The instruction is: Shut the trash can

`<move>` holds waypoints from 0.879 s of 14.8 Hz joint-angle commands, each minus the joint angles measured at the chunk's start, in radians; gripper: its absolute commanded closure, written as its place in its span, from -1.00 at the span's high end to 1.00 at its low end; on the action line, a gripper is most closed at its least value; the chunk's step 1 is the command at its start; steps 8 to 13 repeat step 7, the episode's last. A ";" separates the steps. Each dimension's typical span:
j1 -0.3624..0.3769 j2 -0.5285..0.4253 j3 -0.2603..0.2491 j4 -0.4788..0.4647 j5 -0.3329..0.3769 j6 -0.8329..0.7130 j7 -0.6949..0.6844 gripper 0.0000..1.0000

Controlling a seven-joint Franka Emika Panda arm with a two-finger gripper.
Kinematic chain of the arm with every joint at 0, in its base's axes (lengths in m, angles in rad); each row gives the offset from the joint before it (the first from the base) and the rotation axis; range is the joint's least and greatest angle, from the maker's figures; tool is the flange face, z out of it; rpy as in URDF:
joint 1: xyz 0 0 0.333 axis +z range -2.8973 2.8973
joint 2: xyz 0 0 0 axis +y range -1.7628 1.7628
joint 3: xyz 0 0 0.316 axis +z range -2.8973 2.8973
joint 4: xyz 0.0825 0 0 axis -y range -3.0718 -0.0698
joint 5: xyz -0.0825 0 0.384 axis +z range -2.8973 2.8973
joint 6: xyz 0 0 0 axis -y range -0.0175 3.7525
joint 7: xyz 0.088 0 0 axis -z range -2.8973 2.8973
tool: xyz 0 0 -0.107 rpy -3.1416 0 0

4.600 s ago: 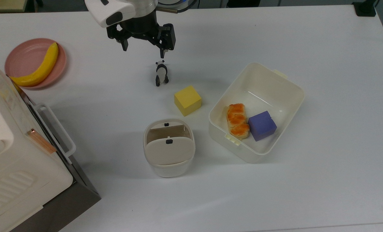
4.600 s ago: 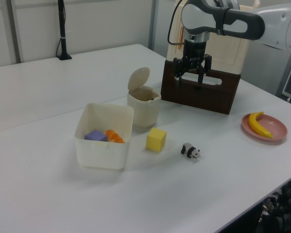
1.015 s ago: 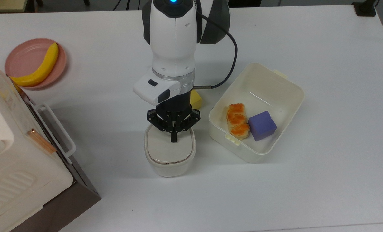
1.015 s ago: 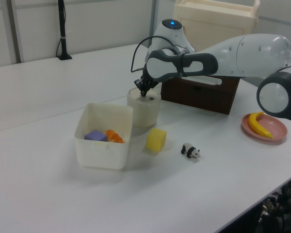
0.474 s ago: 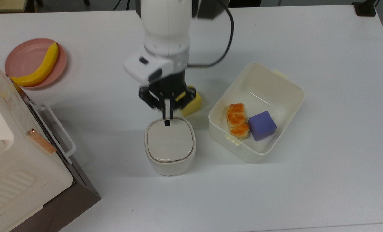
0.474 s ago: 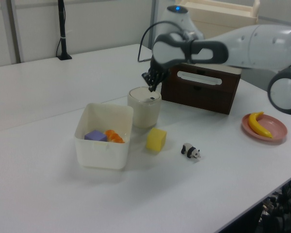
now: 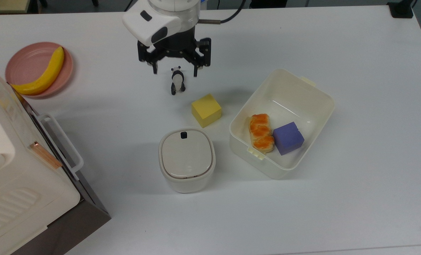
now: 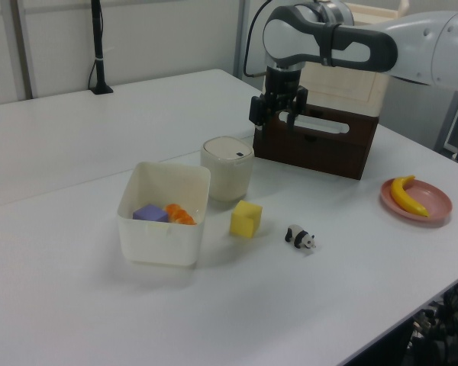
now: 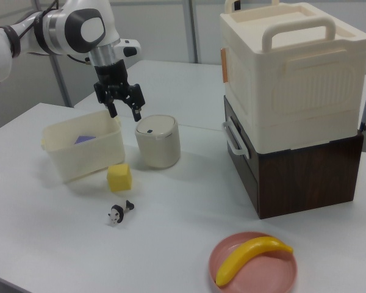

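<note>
- The trash can [image 7: 186, 161] stands on the counter [image 7: 337, 198], just beside the open tub [image 7: 313, 88] on the top view's left, with the yellow block [image 7: 206, 110] near its button end.
- Its lid lies flat on the rim in all three views, the small black button [image 7: 183, 134] showing on top, so the closing looks done.
- The claw [image 7: 175, 72] hangs well apart from the trash can, up above the toy panda [image 7: 177, 81]; in the top view the trash can lies straight below it, past the yellow block.
- The claw's fingers stand wide apart and hold nothing.
- The button edge of the lid faces the claw and the opposite edge faces away, so any further press would come down from the button side.
- Judging by the flat lid, no such press seems needed.
</note>
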 commanded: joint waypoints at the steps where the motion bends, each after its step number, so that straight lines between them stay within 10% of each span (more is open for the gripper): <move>1: -0.034 -0.045 -0.008 -0.040 0.016 -0.062 0.000 1.00; 13: -0.039 -0.055 -0.007 -0.040 0.016 -0.067 0.015 1.00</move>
